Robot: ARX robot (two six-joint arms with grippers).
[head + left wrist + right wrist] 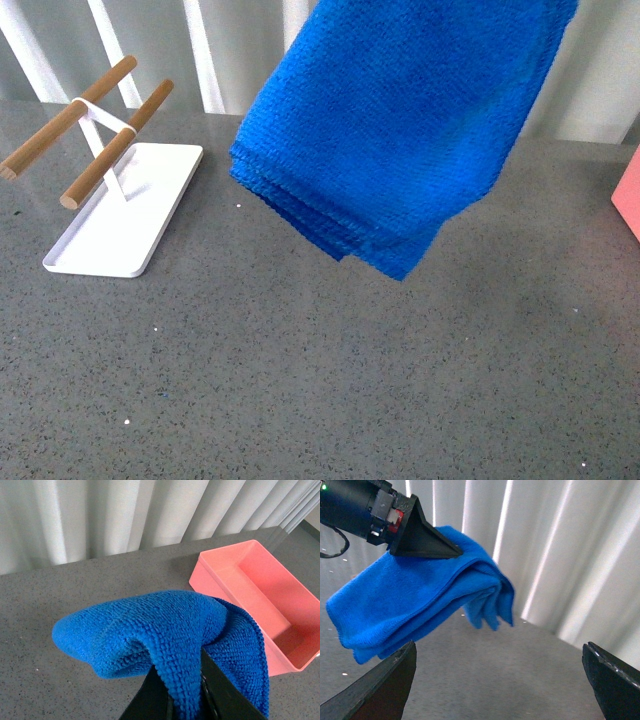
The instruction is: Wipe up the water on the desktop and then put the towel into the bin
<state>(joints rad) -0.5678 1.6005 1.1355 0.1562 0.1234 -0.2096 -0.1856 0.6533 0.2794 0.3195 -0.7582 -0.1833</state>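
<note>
The folded blue towel (400, 130) hangs in mid-air, layered edges down, above the speckled grey desktop (300, 380). The open pink bin (260, 590) stands on that desktop, far right.

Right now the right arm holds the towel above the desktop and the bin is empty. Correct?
Not quite. The left gripper holds the towel, jaws shut on it, as the left wrist view shows; the right gripper is open. The rest holds: it hangs above the desktop, and the bin is empty.

Left gripper (179, 677) raised, its 2 fingers (150, 702) clamped on the towel (140, 625) (right gripper (499, 650) gapes wide).
</note>
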